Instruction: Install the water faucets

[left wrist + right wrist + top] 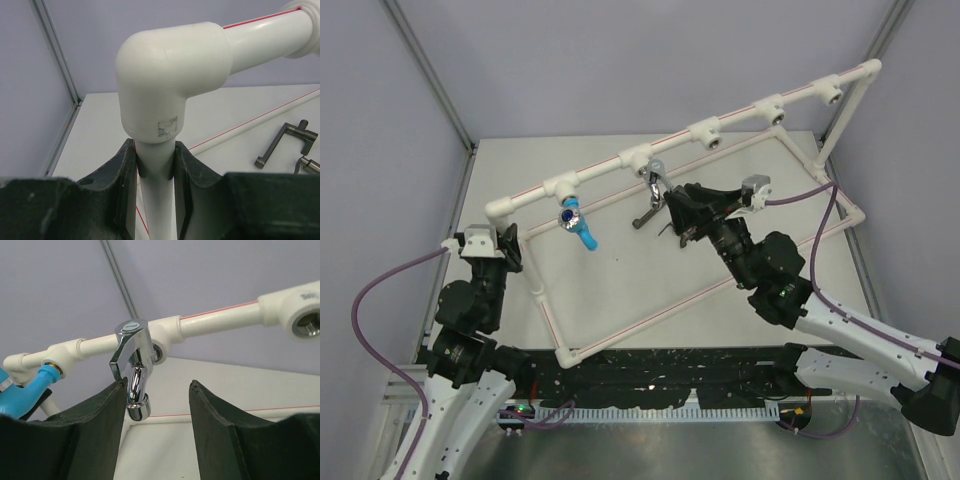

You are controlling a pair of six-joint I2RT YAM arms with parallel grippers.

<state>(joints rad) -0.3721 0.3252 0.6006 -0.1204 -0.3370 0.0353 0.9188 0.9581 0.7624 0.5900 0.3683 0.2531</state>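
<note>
At the socket (159,354), my right gripper (156,389) gapes at the chrome faucet (131,365), left gripper (155,150) clamping the upright (156,210); I'd grip squarely.

— Soft, even light all round; shadows on the bench (620,280) are faint.
— There are bright glints on the chrome faucet (131,371), though. And the dark fingers (120,200) nearest the left wrist lens look slightly soft.

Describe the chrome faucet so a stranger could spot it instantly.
On the white pipe frame, follow the top rail from its left corner. The second socket holds the chrome faucet, beside the right pincer. Unlike the blue faucet next door, it is mirror-shiny metal.
</note>
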